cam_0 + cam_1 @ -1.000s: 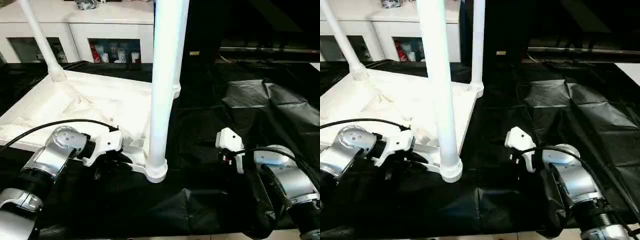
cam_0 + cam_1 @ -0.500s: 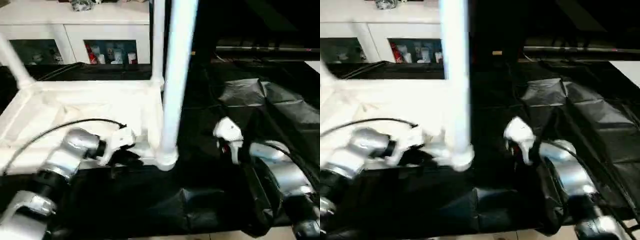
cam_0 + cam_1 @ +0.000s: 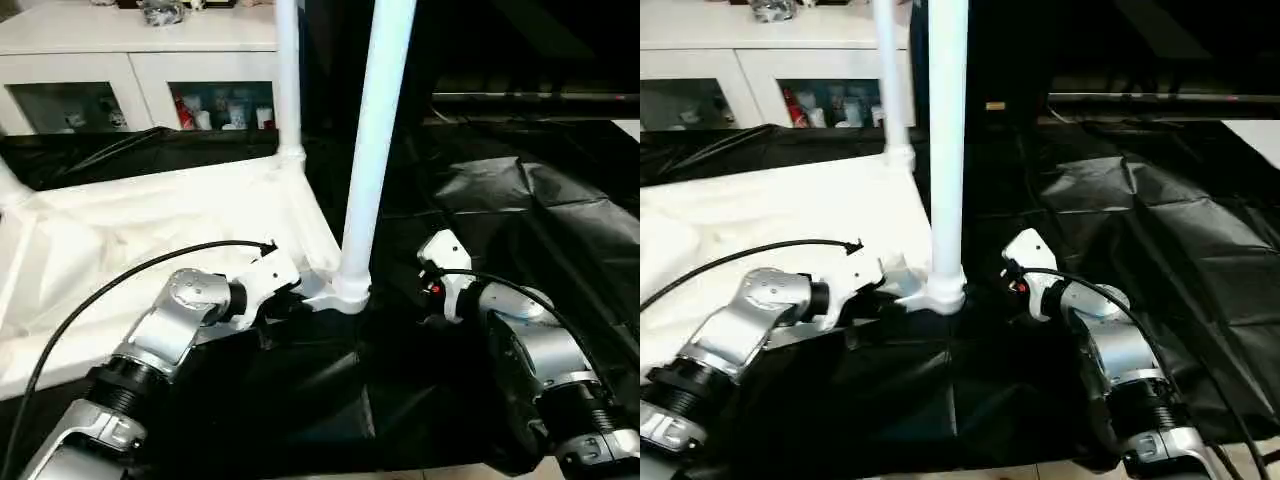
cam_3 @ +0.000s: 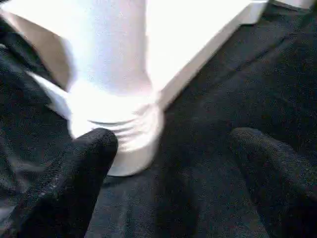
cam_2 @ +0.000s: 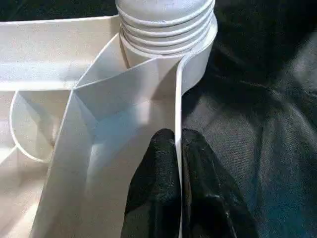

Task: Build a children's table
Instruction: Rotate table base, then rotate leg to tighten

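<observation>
The children's table lies upside down on black cloth. Its white tabletop [image 3: 150, 225] shows its ribbed underside. One white leg [image 3: 375, 150] stands upright in the near corner socket [image 3: 350, 290], and a second leg [image 3: 288, 80] rises at the far corner. My left gripper [image 5: 177, 148] is shut on the tabletop's thin rim just beside the near socket [image 5: 166, 25]. My right gripper [image 4: 173, 148] is open, its fingers [image 4: 86, 163] apart on either side of bare cloth. It sits low, just to the right of that socket's threaded base [image 4: 119, 124], without touching it.
A white glass-door cabinet [image 3: 150, 60] stands along the back. Crumpled black sheeting [image 3: 520, 190] covers the floor to the right. My left arm's black cable [image 3: 100, 290] arcs over the tabletop.
The tabletop has swung round with my left gripper on its rim. Its near corner and leg now stand closer to my right gripper. The head view has shifted too.
</observation>
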Tool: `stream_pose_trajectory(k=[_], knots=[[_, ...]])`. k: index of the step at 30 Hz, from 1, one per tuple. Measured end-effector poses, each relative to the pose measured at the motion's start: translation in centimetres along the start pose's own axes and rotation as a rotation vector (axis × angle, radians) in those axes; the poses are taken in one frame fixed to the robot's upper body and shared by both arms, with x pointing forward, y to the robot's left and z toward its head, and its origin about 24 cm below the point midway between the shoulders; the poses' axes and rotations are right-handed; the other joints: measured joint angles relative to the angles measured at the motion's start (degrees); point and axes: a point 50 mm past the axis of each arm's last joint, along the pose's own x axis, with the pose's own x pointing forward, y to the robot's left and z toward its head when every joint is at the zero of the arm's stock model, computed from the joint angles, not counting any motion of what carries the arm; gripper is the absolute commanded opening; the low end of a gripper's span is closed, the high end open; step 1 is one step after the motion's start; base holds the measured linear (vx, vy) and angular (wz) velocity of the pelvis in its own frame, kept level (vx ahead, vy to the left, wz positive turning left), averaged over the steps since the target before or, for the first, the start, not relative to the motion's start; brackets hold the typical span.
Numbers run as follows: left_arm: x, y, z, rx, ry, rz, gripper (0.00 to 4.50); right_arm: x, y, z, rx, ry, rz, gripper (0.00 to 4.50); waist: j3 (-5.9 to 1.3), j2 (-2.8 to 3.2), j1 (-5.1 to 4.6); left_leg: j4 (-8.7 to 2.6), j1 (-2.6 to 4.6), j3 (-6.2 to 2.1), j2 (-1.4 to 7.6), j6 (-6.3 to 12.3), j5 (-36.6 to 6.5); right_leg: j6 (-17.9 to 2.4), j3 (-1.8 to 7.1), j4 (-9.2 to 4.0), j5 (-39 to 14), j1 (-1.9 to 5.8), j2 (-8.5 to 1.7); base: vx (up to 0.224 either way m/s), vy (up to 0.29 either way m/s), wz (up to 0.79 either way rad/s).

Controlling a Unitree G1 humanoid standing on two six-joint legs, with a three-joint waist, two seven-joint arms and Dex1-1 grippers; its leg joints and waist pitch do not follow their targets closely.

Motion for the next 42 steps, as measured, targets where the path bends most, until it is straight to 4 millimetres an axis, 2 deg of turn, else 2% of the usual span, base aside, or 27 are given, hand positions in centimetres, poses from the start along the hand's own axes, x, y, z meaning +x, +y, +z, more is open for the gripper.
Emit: stream_pose_trajectory(k=[5,6,17,18,21,22,29,35,36,38,42], knots=[[0.78,-0.24,0.44,0.008,-0.005,0.013,0.02,0.61,0.64,0.86,-0.042,-0.043,0.069,4.19,-0.08,0.06,0.49,0.02,0.01,0.00,-0.03,0.00,0.0,0.1,0.00,-0.03,0.0,0.01,-0.04,0.000,0.000,0.00],[0.85,-0.24,0.48,0.007,-0.007,0.014,0.01,0.68,0.64,1.00,-0.045,-0.047,0.073,4.34,-0.08,0.06,0.51,0.02,0.00,0.00,-0.06,0.01,0.0,0.1,0.00,-0.04,0.0,0.01,-0.07,0.000,0.000,0.00],[1.09,-0.40,0.61,0.021,-0.037,0.018,0.01,0.72,0.43,1.11,-0.060,-0.058,0.059,4.34,-0.09,0.06,0.52,0.01,-0.14,-0.02,-0.19,0.02,0.0,0.1,-0.02,-0.12,-0.1,0.01,-0.22,0.000,0.000,0.00],[1.07,-0.39,0.60,0.018,-0.036,0.019,0.30,0.71,0.43,1.12,-0.062,-0.060,0.059,4.44,-0.09,0.06,0.53,0.00,-0.14,-0.02,-0.19,0.02,0.0,0.1,-0.02,-0.12,-0.1,0.01,-0.22,0.000,0.000,0.00],[0.96,-0.29,0.58,-0.002,-0.054,0.029,0.30,0.70,0.43,1.12,-0.064,-0.060,0.059,4.44,-0.04,-0.03,0.51,0.01,-0.16,-0.04,-0.18,0.02,0.0,0.1,-0.05,-0.12,-0.1,0.00,-0.22,0.000,0.000,0.00],[0.93,-0.23,0.57,-0.005,-0.059,0.035,0.70,0.70,0.43,1.11,-0.064,-0.060,0.059,4.50,-0.01,-0.12,0.53,0.01,-0.17,-0.06,-0.18,0.02,0.0,0.1,-0.07,-0.12,-0.1,-0.01,-0.22,0.000,0.000,0.00],[0.85,-0.13,0.51,-0.007,-0.069,0.048,0.70,0.72,0.45,1.19,-0.070,-0.067,0.060,4.50,0.12,-0.57,0.52,-0.01,-0.21,-0.14,-0.17,0.01,0.0,0.1,-0.12,-0.16,-0.1,0.00,-0.21,0.000,0.000,0.00],[0.48,-0.01,0.27,-0.013,-0.053,0.035,0.70,0.73,0.47,1.18,-0.070,-0.067,0.062,4.50,0.13,-0.66,0.33,-0.11,-0.15,-0.15,-0.17,0.01,0.0,0.1,-0.13,-0.16,-0.1,0.00,-0.19,0.000,0.000,0.00],[0.45,0.01,0.24,-0.014,-0.051,0.035,0.41,0.73,0.47,1.18,-0.070,-0.067,0.062,4.50,0.13,-0.67,0.28,-0.14,-0.13,-0.15,-0.17,0.01,0.0,0.1,-0.13,-0.16,-0.1,-0.01,-0.19,0.000,0.000,0.00],[0.43,0.01,0.23,-0.014,-0.051,0.034,0.41,0.73,0.47,1.18,-0.070,-0.068,0.063,4.50,0.13,-0.67,0.25,-0.20,-0.13,-0.15,-0.17,0.01,0.0,0.1,-0.13,-0.16,-0.1,-0.01,-0.18,0.000,0.000,0.00],[0.33,0.01,0.20,-0.021,-0.045,0.023,0.05,0.75,0.47,1.16,-0.074,-0.067,0.063,4.50,0.12,-0.72,0.25,-0.28,-0.12,-0.15,-0.17,0.01,0.0,0.1,-0.13,-0.16,-0.1,-0.01,-0.17,0.000,0.000,0.00]])
